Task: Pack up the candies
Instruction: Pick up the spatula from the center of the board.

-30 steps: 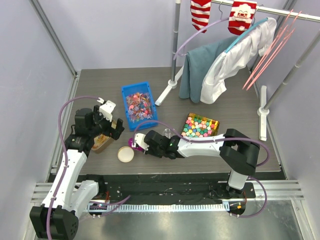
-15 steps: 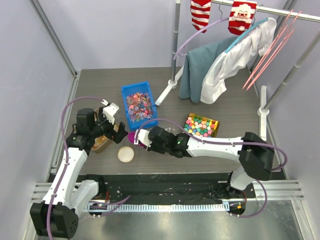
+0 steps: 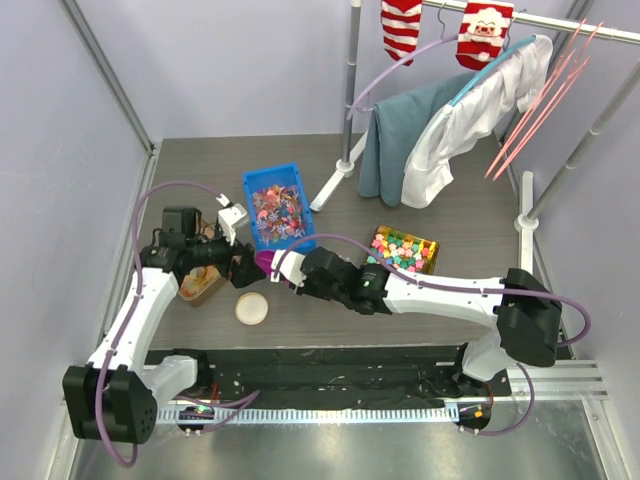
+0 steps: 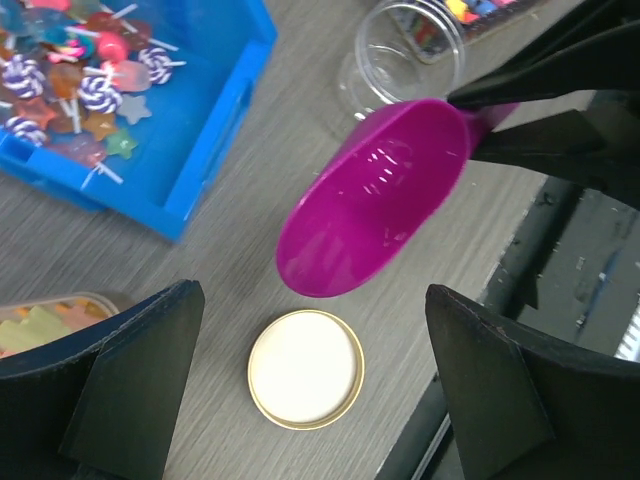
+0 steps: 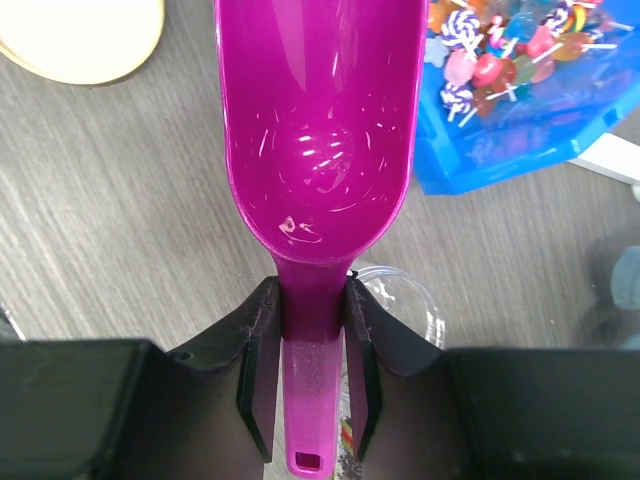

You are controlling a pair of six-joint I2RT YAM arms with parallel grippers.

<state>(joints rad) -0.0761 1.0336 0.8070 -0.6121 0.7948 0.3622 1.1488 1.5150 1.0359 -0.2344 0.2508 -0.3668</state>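
At the left-centre of the table, the right gripper [image 5: 308, 330] is clamped on the handle of a magenta scoop [image 5: 315, 130], whose bowl is just beside the blue bin [image 5: 500, 150]. The candies [image 5: 510, 40] lie in that bin. The left gripper [image 4: 310, 390] hovers above a cream lid [image 4: 305, 368], fingers apart and gripping nothing. A clear jar [image 4: 405, 55] stands near the scoop handle.

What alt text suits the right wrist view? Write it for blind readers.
The right gripper holds an empty magenta scoop by its handle above a table. A blue bin of candies sits upper right, a cream lid upper left, a clear jar beneath.
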